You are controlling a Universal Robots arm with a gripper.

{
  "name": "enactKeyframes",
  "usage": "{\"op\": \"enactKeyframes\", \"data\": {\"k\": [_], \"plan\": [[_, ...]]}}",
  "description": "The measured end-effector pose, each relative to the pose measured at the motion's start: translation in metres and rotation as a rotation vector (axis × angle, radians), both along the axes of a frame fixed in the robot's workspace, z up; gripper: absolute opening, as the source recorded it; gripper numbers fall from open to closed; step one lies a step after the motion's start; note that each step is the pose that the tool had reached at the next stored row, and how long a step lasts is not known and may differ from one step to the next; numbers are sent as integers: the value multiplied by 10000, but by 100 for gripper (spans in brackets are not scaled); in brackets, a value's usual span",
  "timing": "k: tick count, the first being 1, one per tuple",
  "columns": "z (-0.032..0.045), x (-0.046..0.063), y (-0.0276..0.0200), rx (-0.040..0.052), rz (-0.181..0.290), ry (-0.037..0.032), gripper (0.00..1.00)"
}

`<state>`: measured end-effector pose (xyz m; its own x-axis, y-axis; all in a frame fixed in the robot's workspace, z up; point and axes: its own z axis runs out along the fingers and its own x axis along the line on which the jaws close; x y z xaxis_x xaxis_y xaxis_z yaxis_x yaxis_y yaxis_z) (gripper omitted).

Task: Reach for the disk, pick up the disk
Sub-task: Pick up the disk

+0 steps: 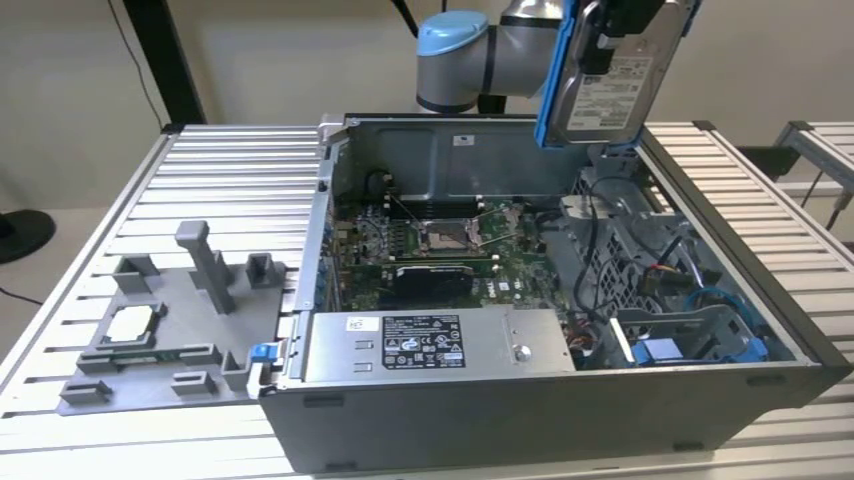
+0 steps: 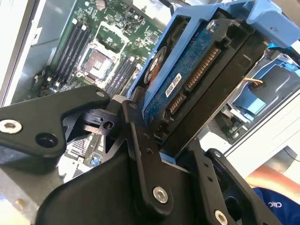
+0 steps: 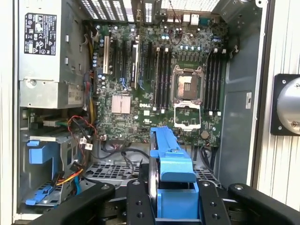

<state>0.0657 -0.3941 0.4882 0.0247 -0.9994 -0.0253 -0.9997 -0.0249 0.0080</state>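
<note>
Second wrist view puts the pincer (image 2: pixel 187 140) clenched on the disk (image 2: pixel 187 79), its black fingers (image 2: pixel 140 154) bearing on the two broad faces near the connector end, with the blue bracket (image 2: pixel 220 14) wrapped round the edges. Judging by its metal body, the disk is stiff and fairly heavy for its size, and its smooth faces could slide under a weak squeeze; the bare blue circuit board and gold connector strip on the underside look delicate, so the hold seems best kept on the flat faces or the plastic bracket, away from those contacts. In the exterior view the disk (image 1: pixel 611 85) hangs upright in the air under the arm (image 1: pixel 467 50), above the open computer case (image 1: pixel 400 230) and apart from it, showing a silver-grey face with a white printed label and blue bracket along its sides. The case stands on the slatted desk (image 1: pixel 227 170), its green motherboard (image 3: pixel 154 84) exposed below.
</note>
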Motion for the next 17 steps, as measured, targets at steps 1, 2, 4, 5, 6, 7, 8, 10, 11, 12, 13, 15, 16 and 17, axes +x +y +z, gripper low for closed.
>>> {"op": "enactKeyframes", "data": {"k": [1, 2, 4, 5, 6, 7, 8, 10, 11, 12, 13, 15, 16, 17], "plan": [[0, 0, -6, 0, 0, 0, 0], [0, 0, -11, 0, 0, 0, 0], [-1, 1, -22, 1, 0, 0, 0], [-1, 1, -27, 0, 0, 0, 0], [-1, 1, -32, 0, 0, 0, 0], [-1, 1, -39, 0, 0, 0, 0], [-2, 1, -44, 0, 0, 0, 0], [-2, 2, -55, 0, -1, 0, 0], [-3, 2, -60, 1, 0, 0, 0], [-3, 2, -64, 1, 0, 0, 0], [-3, 2, -69, 1, 0, 0, 0], [-3, 3, -78, 1, 0, 0, 0], [-3, 3, -82, 1, 0, 0, 0], [-4, 3, -86, 0, 0, 0, 0]]}}
